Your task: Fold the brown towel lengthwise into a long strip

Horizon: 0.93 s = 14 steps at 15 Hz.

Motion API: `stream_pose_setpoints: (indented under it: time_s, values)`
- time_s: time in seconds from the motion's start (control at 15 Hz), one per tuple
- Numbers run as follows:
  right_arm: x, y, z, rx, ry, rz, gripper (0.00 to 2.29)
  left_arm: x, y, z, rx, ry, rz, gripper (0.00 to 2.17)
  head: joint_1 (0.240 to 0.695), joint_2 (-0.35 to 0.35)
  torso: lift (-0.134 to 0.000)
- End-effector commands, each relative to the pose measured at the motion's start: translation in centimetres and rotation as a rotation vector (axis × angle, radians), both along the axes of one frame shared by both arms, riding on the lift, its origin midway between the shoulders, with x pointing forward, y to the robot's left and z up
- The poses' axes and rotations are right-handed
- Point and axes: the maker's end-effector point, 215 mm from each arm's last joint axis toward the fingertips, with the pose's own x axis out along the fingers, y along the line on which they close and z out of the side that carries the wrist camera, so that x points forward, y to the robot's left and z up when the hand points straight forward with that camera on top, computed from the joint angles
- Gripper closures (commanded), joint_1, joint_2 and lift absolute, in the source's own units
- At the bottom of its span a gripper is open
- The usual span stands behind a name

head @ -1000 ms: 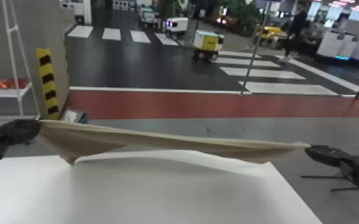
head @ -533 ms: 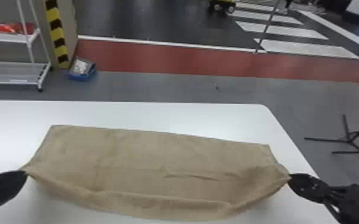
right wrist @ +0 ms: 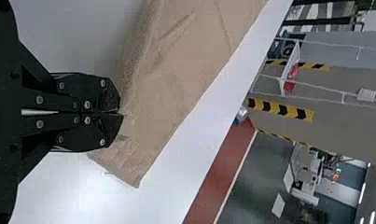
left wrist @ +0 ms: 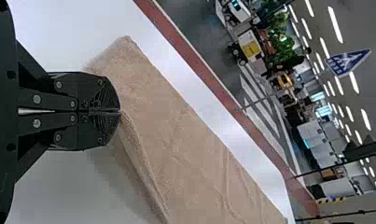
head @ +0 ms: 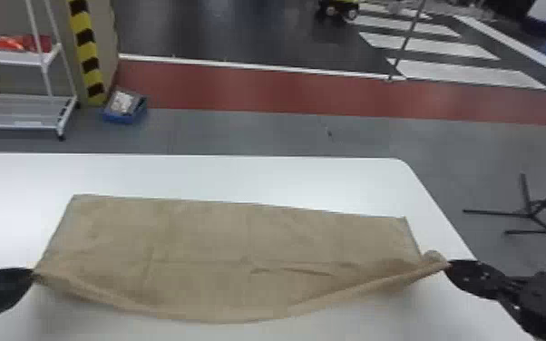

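One white table (head: 240, 173), up front. Beyond it, rack (head: 13, 57), red-orange stuff (head: 16, 43) on upper shelf. Towel (head: 222, 240) lies across table, near edge sagging! Left gripper (head: 34, 275) pinching one end, right gripper (head: 448, 265) pinching other. Blue bin (head: 122, 119) on floor, pale contents (head: 123, 102) too blurred to name.

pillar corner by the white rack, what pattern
Pillar corner: black and yellow stripes, best seen in the head view.
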Motion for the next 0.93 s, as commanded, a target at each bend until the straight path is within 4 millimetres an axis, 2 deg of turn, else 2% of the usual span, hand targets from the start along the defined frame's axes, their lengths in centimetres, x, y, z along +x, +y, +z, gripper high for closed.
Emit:
stream_pose_setpoints:
  time_s: [0.0,0.07,0.27,0.4,0.6,0.67,0.8,0.87]
  values:
    - [1.8,-2.4,-0.7,0.012,0.035,-0.066,2.05,4.5,0.8,1.4,-0.017,0.019,0.060,2.14,0.695,-0.244,-0.115]
    - [2.0,-3.0,-1.3,0.014,0.057,-0.081,2.05,6.0,0.8,1.9,-0.017,0.018,0.070,2.14,0.695,-0.248,-0.115]
    - [3.1,-4.8,-2.1,0.014,0.089,-0.117,2.05,10.6,1.1,1.6,-0.035,0.069,0.136,2.14,0.695,-0.249,-0.115]
    - [4.3,-5.0,-2.6,0.017,0.118,-0.123,2.05,13.2,0.9,1.1,-0.019,0.093,0.147,2.14,0.695,-0.248,-0.115]
    - [7.4,-3.9,-2.4,0.036,0.141,-0.120,2.04,14.7,1.3,0.5,-0.014,0.121,0.165,2.14,0.695,-0.239,-0.115]
    - [8.0,-3.7,-1.8,0.056,0.137,-0.122,2.04,15.1,1.6,0.7,-0.015,0.118,0.176,2.14,0.695,-0.233,-0.115]
    - [8.2,-2.7,-0.4,0.124,0.163,-0.112,2.04,15.3,2.4,0.9,-0.016,0.114,0.199,2.14,0.695,-0.216,-0.115]
    - [7.4,-2.8,0.1,0.164,0.206,-0.131,2.04,15.3,2.7,0.9,-0.015,0.114,0.204,2.14,0.695,-0.206,-0.115]
